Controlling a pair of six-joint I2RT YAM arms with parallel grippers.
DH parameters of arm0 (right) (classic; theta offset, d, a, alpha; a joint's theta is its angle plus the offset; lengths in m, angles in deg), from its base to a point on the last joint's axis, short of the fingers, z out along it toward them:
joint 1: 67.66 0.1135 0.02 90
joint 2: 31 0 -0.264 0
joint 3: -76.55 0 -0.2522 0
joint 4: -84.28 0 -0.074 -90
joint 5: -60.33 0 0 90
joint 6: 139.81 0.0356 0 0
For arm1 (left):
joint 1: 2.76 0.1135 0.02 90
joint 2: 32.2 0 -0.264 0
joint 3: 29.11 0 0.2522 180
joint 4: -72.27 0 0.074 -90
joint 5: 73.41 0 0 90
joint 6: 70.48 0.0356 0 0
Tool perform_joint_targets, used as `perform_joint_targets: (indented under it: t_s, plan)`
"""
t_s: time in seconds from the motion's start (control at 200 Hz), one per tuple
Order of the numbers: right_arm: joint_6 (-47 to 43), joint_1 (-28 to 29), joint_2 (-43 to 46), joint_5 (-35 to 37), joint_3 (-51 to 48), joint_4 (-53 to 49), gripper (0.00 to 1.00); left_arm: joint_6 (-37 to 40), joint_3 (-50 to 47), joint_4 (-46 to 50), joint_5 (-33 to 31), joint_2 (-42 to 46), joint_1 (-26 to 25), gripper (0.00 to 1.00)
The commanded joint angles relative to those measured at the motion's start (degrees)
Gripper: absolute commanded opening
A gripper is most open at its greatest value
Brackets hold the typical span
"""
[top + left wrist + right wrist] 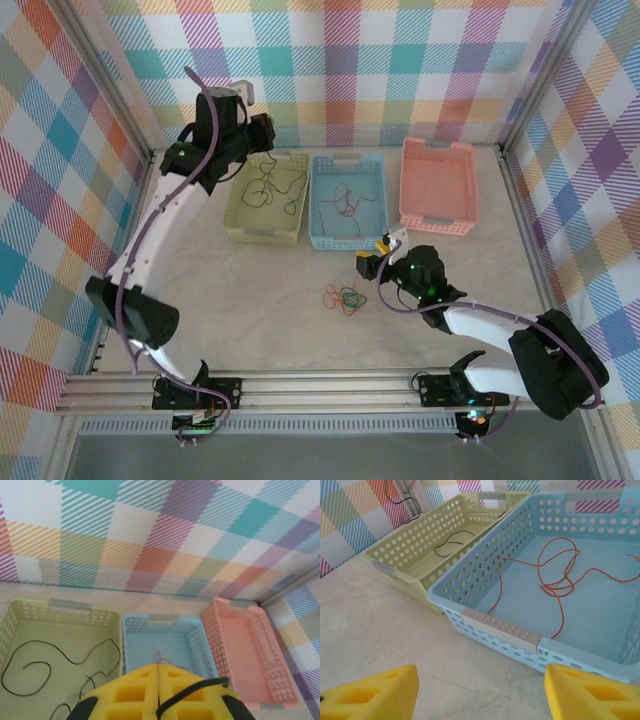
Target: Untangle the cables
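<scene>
Two cables sit in baskets: the black cable (50, 652) trails in the green basket (70, 611) with my left claw (159, 680) clenched on it, the orange-red cable (555, 587) lies in the blue basket (500, 627). My right claw (480, 690) hangs released near a green-and-orange tangle (345, 298) on the tabletop (270, 310)

Baskets: three, namely one yellow-green basket (265, 236), one blue basket (342, 243) and one pink basket (437, 228). Robot arms: two, left arm (150, 225) and right arm (480, 322). Grippers: two, left gripper (158, 680) and right gripper (480, 690), two yellow fingers apiece. Orange-red cable (558, 587) in the blue basket: one. Black cable (74, 662) in the yellow-green basket: at least one, further strands not separable by eye. Tangle (345, 297) on the table (250, 310): one, of orange-red and green loops, strand number not countable.
</scene>
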Motion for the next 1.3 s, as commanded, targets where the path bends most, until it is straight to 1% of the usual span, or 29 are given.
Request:
perform_joint_targets:
  t_s: [0.0,0.105,0.195,0.415,0.575,0.635,0.685,0.745,0.8,0.845,0.9,0.955,1.075,1.21,1.295]
  plan:
    - [0.00,-0.11,-0.38,-1.69,1.68,2.69,0.67,-0.64,4.94,-0.35,0.57,-5.79,1.79,0.00]
    - [-0.11,-0.08,-0.76,-2.33,1.94,2.68,0.67,0.02,8.65,0.98,1.30,-11.82,3.17,0.00]
    - [-0.15,-0.08,-1.18,-2.85,2.21,2.59,0.67,-0.84,7.91,0.84,1.95,-14.94,4.18,0.00]
    - [-0.28,0.01,-1.71,-3.41,2.82,1.98,0.67,-3.98,-3.30,-3.92,-0.75,-17.46,5.50,0.00]
    - [-0.20,0.01,-1.96,-3.75,3.08,1.80,0.67,-5.29,-9.38,-6.71,0.71,-18.16,5.98,0.00]
    - [-0.29,0.06,-2.05,-3.85,3.17,1.71,0.67,-5.58,-10.13,-6.71,1.59,-18.05,5.98,0.07]
    - [-0.28,0.09,-2.19,-3.89,3.26,1.62,0.67,-6.01,-10.65,-6.58,2.07,-17.62,5.98,0.20]
    - [-0.39,0.09,-2.19,-3.85,3.26,1.54,0.67,-6.27,-11.31,-6.65,2.98,-16.20,5.98,0.23]
    - [-0.41,0.09,-2.15,-3.88,3.28,1.54,0.67,-6.67,-12.30,-7.06,3.74,-13.90,5.92,0.28]
    - [-0.36,0.18,-2.15,-3.85,3.34,1.53,0.67,-6.97,-13.39,-7.30,3.89,-11.49,5.87,0.34]
    - [-0.38,0.18,-2.23,-3.85,3.35,1.53,0.67,-7.28,-14.95,-7.60,4.15,-8.23,5.67,0.47]
    - [-0.47,0.27,-2.21,-3.85,3.35,1.53,0.67,-7.40,-16.73,-7.78,4.54,-4.71,5.16,0.53]
    - [-0.72,0.45,-2.10,-3.76,3.28,1.45,0.67,-7.40,-21.05,-8.17,4.81,2.66,3.56,0.60]
    - [-0.99,0.53,-1.68,-3.56,3.06,1.34,0.67,-8.29,-28.59,-10.06,5.84,12.07,1.82,0.63]
    - [-1.16,0.62,-1.67,-3.58,3.09,1.28,0.67,-7.02,-32.47,-9.61,3.65,17.59,-0.02,0.63]
